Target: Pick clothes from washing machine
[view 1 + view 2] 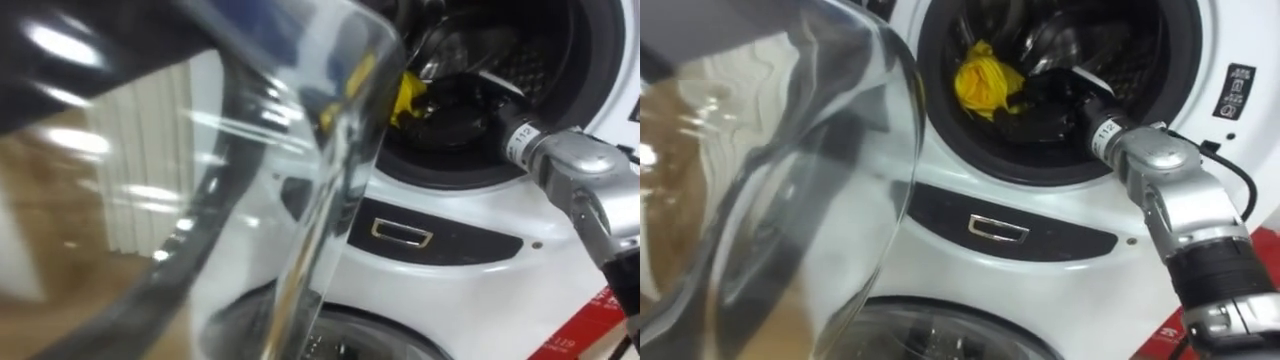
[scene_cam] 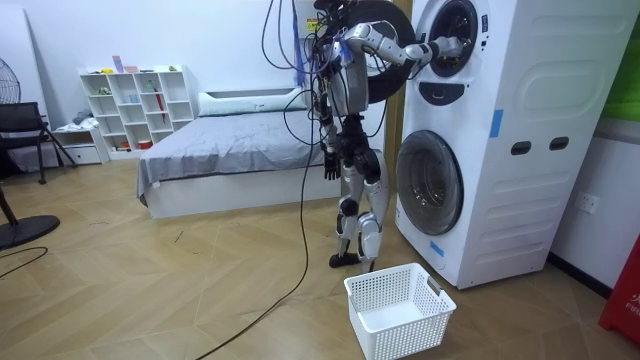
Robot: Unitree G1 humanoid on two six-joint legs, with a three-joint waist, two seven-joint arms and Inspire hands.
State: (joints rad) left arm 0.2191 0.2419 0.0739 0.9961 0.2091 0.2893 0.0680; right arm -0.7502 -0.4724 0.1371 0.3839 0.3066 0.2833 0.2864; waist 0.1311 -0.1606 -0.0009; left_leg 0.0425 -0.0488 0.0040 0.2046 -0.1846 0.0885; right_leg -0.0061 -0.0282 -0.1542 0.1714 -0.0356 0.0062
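**Right arm reaching into the upper drum for a yellow cloth**

*Left eye view.* The open glass door (image 1: 300,150) stands in the foreground, left of the drum (image 1: 540,70). It has been swung aside so that the drum mouth is free for the arm. Past the door's edge, a corner of the yellow cloth (image 1: 405,95) lies inside the drum at its left side. The dark right hand (image 1: 450,105) is just beside it, with the forearm entering from the right.

*Room view.* The robot stands upright, close in front of the stacked machines, with its right arm raised to the upper drum. The left hand (image 2: 328,165) hangs at the hip, well below the drum, and it is open. A white basket (image 2: 405,335) sits on the floor below the drum, probably placed there to receive the clothes. Neither eye view takes in this stance or the basket.

*Right eye view.* The door covers less of the drum mouth here, so the whole bunched cloth is exposed, touching the right hand's front end. The dark hand merges with the dark drum interior, so it cannot be told whether it grips the cloth. Judged from this, the pick is at the grasping step, with the cloth not yet lifted out.
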